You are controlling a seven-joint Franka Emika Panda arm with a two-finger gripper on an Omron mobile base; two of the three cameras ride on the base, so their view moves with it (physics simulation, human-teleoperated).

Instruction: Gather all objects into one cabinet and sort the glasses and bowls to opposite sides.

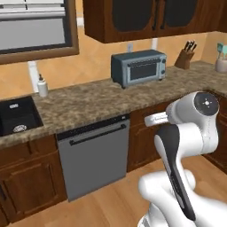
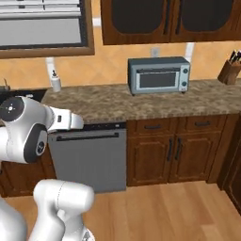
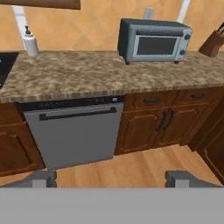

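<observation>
Cabinet point(image 2: 141, 21) dark reddish-brown, rounded dark mesh door panels.

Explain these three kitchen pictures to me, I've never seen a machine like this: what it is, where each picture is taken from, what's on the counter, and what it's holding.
It is a white robot arm on a driving base in a simulated kitchen. Two pictures come from cameras on the base, behind the arm to its left and right. The third looks out from the hand, whose two finger tips stand wide apart and hold nothing. On the granite counter sit a grey toaster oven, a white soap bottle and a knife block. Wall cabinets hang above, doors shut.
</observation>
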